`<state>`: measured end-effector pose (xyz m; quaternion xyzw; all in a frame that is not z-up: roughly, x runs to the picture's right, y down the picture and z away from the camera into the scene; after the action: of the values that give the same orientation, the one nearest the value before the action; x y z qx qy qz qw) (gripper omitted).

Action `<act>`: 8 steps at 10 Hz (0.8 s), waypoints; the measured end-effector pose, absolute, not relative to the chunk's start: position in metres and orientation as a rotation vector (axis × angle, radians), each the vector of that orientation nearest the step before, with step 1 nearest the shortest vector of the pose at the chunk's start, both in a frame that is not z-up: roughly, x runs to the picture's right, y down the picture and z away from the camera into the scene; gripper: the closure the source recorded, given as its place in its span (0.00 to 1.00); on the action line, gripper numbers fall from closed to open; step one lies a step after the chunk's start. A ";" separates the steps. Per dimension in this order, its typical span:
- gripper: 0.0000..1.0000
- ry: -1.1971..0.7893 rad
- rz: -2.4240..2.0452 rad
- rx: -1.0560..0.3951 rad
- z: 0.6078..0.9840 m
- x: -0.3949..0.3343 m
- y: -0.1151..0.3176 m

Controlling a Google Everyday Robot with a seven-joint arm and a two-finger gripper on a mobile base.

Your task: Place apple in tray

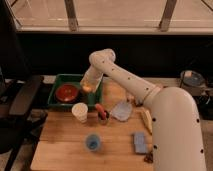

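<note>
The green tray (pixel 56 82) stands at the back left of the wooden table, with a dark red bowl (pixel 67 92) in it. The apple (pixel 88 88), small and yellow-orange, sits in the grip of my gripper (pixel 88 86) over the tray's right part, just right of the bowl. The white arm reaches in from the right and bends down to that spot. I cannot tell whether the apple touches the tray floor.
A white cup (pixel 79 111) stands in front of the tray. A small blue cup (pixel 92 142) is nearer the front. A red item (pixel 101 112), a grey cloth (pixel 121 110), a blue sponge (pixel 140 142) and a yellowish item (pixel 146 120) lie to the right.
</note>
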<state>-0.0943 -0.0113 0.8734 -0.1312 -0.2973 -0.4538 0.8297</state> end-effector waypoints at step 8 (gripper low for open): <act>0.65 -0.571 -0.837 -0.257 0.935 -0.088 -0.005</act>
<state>-0.0876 -0.0047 0.9348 -0.1228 -0.2725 -0.3998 0.8665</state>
